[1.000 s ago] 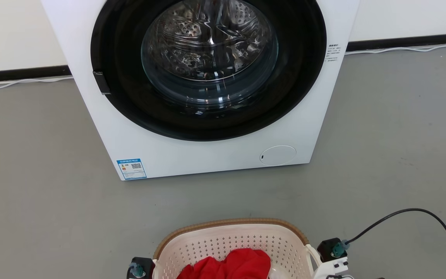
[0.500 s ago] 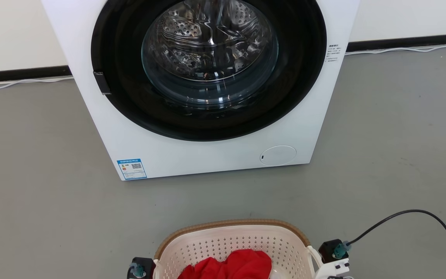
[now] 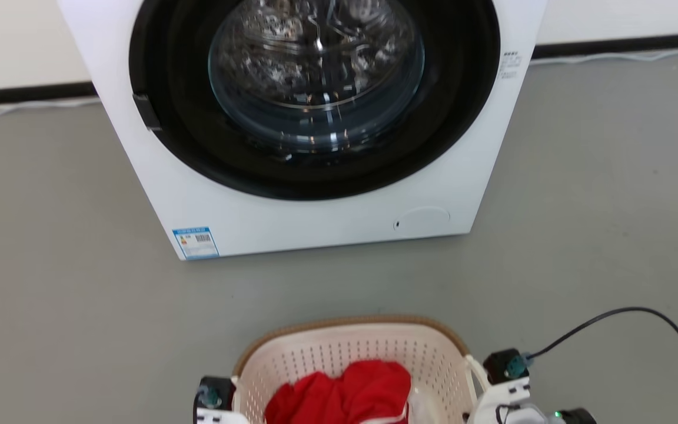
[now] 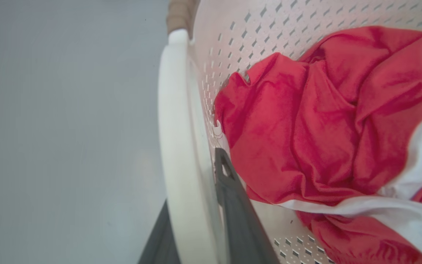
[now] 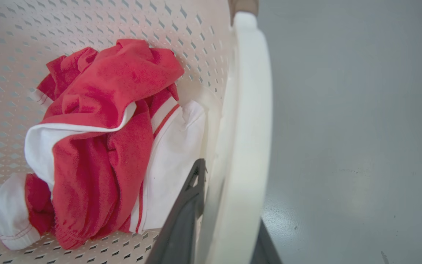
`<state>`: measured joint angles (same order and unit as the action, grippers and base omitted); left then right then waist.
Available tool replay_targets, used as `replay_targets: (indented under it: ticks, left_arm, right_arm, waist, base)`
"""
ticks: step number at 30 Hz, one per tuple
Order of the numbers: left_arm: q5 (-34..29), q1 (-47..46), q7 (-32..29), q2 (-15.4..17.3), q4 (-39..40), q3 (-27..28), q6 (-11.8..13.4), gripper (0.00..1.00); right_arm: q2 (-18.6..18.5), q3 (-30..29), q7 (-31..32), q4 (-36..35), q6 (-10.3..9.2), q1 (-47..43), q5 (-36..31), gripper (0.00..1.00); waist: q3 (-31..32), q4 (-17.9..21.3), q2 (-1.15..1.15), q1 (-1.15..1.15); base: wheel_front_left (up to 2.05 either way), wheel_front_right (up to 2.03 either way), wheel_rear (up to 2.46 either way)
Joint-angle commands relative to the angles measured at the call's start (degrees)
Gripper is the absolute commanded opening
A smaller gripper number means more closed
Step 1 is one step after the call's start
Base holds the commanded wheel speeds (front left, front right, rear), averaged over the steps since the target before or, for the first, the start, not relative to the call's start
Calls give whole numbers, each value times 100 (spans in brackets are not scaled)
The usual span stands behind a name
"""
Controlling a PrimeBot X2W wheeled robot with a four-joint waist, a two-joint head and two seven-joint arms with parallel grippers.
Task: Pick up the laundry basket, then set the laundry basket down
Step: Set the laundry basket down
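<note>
Item one: we list the laundry basket (image 5: 86,22), cream-white, its wall and bottom pierced with small slots, taking up the view's left.
Item two: a white loop handle (image 5: 247,110) running top to bottom along the basket's side, with a brown rim band (image 5: 243,5) at its upper end.
Item three: a crumpled red and white garment (image 5: 104,110) lying inside, against the wall next to the handle.
Item four: our right hand (image 5: 229,205), its two dark fingers (image 5: 185,216) rising astride the handle, one inside the basket, one outside, closed on it.
Item five: grey floor (image 5: 361,128), on the view's right.
</note>
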<state>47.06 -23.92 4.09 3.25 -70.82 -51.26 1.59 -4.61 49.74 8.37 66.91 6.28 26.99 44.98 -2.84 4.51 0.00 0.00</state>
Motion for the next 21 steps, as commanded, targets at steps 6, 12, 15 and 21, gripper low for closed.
replay_targets:
  ticks: [6, 12, 15, 21]
  left_arm:
    - [13, -622, 212, -37, 104, 19, 7, 0]
    - [-2, -1202, 453, -37, 67, 60, 50, 0]
    - [-13, -1492, 580, -5, 27, 92, 72, 0]
    - [-41, -1996, 805, 62, -44, 147, 152, 0]
  right_arm:
    - [173, 44, -382, -207, 121, 455, -21, 0]
    - [173, -89, -791, -137, 121, 944, -94, 0]
    - [173, -159, -998, -77, 121, 1180, -123, 0]
    - [173, -245, -1387, 72, 121, 1622, -213, 0]
  waist:
    - [-453, -33, 0, 0]
    - [-1132, -95, 0, 0]
    - [-1485, -111, 0, 0]
    - [-2131, -96, 0, 0]
  base:
    - [0, 0, 0]
    - [0, 0, 0]
    - [0, 0, 0]
    - [0, 0, 0]
